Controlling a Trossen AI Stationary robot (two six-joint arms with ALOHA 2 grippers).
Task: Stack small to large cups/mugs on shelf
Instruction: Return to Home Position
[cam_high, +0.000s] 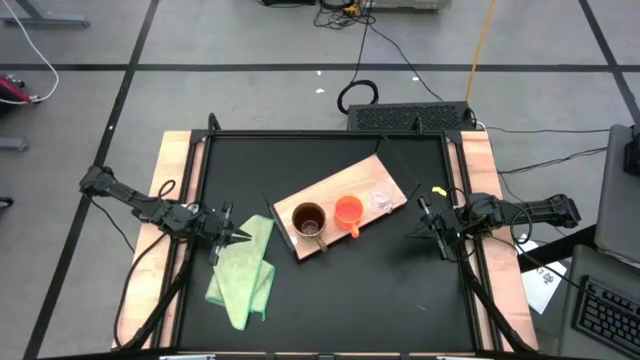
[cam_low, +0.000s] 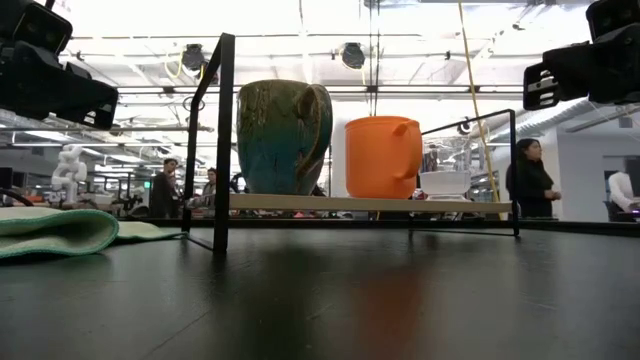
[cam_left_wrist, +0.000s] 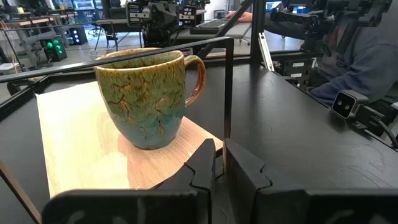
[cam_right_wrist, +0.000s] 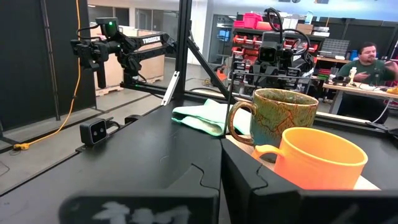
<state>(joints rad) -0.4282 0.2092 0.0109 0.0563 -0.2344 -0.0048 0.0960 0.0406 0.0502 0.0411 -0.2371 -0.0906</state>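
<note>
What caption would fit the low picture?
Green mug, orange mug, tiny glass cup: lined up on the wooden shelf.

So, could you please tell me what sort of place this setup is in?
Probably a robotics lab or workshop: another robot arm stands beyond the table, red storage bins sit stacked farther back, and a person sits at a bench.

high: overhead | low: table-level | wrists: close, sharing brown mug (cam_left_wrist: 149, 99)
</note>
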